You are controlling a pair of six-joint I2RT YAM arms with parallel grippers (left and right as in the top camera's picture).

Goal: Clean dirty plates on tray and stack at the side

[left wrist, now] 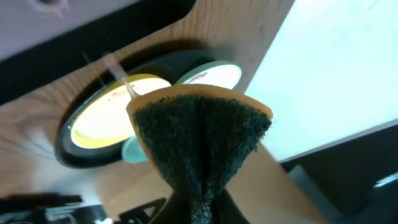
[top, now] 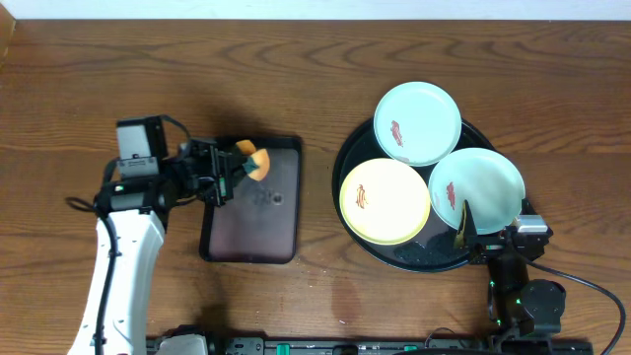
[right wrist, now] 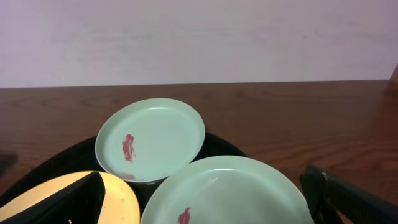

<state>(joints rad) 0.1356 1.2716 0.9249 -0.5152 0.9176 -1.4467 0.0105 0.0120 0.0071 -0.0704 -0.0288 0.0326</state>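
Three plates lie on the round black tray [top: 414, 258]: a mint one [top: 417, 122] at the back, a yellow one [top: 385, 200] front left and a second mint one [top: 476, 187] front right. Each carries a small red-brown smear. My right gripper [top: 488, 229] is open at the tray's near right edge, its fingers either side of the front mint plate [right wrist: 230, 193]. Over the rectangular tray's top left, my left gripper [top: 235, 170] is shut on an orange sponge [top: 254, 163]. Its dark green scouring face [left wrist: 202, 130] shows in the lower middle of the left wrist view.
A smaller rectangular black tray [top: 251, 212] lies left of centre on the dark wood table [top: 315, 79]. The left arm reaches in from the lower left. The right arm's base and cable sit at the near right edge.
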